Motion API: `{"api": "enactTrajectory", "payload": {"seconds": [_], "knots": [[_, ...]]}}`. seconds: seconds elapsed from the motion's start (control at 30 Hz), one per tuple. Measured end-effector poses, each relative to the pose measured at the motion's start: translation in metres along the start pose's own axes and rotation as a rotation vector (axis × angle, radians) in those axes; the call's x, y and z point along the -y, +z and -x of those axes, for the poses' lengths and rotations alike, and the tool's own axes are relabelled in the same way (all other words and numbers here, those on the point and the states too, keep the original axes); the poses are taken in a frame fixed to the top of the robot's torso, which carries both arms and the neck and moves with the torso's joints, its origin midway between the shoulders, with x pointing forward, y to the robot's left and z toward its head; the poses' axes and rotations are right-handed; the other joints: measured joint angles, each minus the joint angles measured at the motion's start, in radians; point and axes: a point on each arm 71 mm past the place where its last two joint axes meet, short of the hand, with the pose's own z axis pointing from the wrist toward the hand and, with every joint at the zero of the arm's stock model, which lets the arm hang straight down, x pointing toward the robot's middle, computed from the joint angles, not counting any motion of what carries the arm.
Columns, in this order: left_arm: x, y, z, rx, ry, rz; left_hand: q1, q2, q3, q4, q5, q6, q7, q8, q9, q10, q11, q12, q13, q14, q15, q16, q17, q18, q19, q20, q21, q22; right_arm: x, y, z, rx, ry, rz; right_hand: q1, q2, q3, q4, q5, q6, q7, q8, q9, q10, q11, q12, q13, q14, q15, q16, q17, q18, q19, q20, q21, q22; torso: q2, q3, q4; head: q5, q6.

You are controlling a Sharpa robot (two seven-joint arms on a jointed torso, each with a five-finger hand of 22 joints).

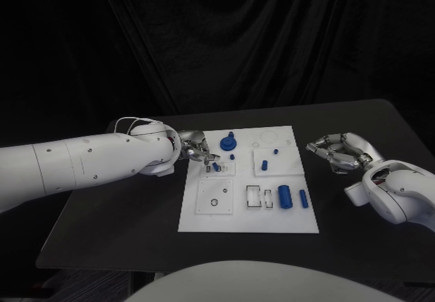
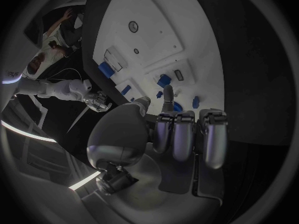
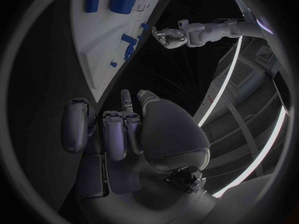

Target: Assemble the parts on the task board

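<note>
The white task board (image 1: 237, 220) lies mid-table. On it are a round blue part (image 1: 227, 141) near the far edge, a small peg (image 1: 264, 165), a thick blue cylinder (image 1: 285, 195) and a thin bar (image 1: 303, 199). My left hand (image 1: 198, 151) reaches over the board's left edge, its fingertips at a small blue part (image 1: 215, 158) on a square inset. In the left wrist view the left hand (image 2: 174, 129) has its outer fingers curled, with thumb and forefinger slightly apart. Whether they pinch anything is unclear. My right hand (image 1: 337, 151) hovers off the board's right side, fingers curled on nothing.
The board (image 2: 187, 40) has white frames and round recesses (image 1: 269, 136). The black table (image 1: 118, 220) has bare room left, right and in front of the board. The right wrist view shows the board's edge (image 3: 93, 50) and the left hand (image 3: 168, 35) beyond it.
</note>
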Motion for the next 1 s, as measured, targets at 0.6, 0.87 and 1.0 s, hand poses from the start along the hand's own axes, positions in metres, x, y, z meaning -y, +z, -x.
{"api": "enactTrajectory", "payload": {"seconds": [0.6, 0.87, 1.0], "knots": [[-0.003, 0.013, -0.010, -0.151, -0.102, 0.222, -0.105, 0.037, -0.093, -0.003, -0.085, 0.049, -0.025, 0.052, 0.073, 0.002, -0.031, 0.000, 0.000, 0.004, -0.025, 0.004, 0.000, 0.000, 0.003, -0.026, 0.000, 0.000, 0.000, -0.001, 0.000, -0.003, 0.000, -0.001, 0.004, 0.004, 0.003, 0.003, 0.000, 0.000, 0.000, 0.000, -0.001, 0.000, 0.000, 0.000, 0.000, 0.000, 0.000, 0.000, 0.000, 0.000, 0.000, 0.000, 0.000, 0.000, -0.002, 0.0014, -0.0012, -0.008, 0.000], [-0.003, 0.014, -0.012, -0.178, -0.131, 0.240, -0.096, 0.045, -0.096, -0.006, -0.083, 0.034, -0.021, 0.032, 0.063, 0.002, -0.031, 0.000, 0.000, 0.004, -0.025, 0.004, 0.000, 0.000, 0.003, -0.025, 0.000, 0.000, -0.001, 0.000, -0.001, -0.005, -0.002, 0.000, 0.004, 0.004, 0.003, 0.003, 0.000, 0.000, 0.000, 0.000, -0.001, 0.000, 0.000, 0.000, 0.000, 0.000, 0.000, 0.000, 0.000, 0.000, 0.000, 0.000, 0.000, 0.000, -0.002, 0.0014, -0.0037, 0.000, 0.000], [0.000, 0.013, -0.013, -0.181, -0.141, 0.230, -0.081, 0.043, -0.099, -0.009, -0.074, 0.029, -0.020, 0.022, 0.057, 0.002, -0.031, 0.000, 0.000, 0.004, -0.025, 0.004, 0.000, 0.000, 0.003, -0.025, 0.000, 0.000, -0.001, 0.000, -0.001, -0.006, -0.003, 0.000, 0.004, 0.004, 0.003, 0.003, 0.000, 0.000, 0.000, 0.000, -0.001, 0.000, 0.000, 0.000, 0.000, 0.000, 0.000, 0.000, 0.000, 0.000, 0.000, 0.000, 0.000, 0.000, -0.001, 0.0014, -0.0037, 0.000, 0.000]]}}
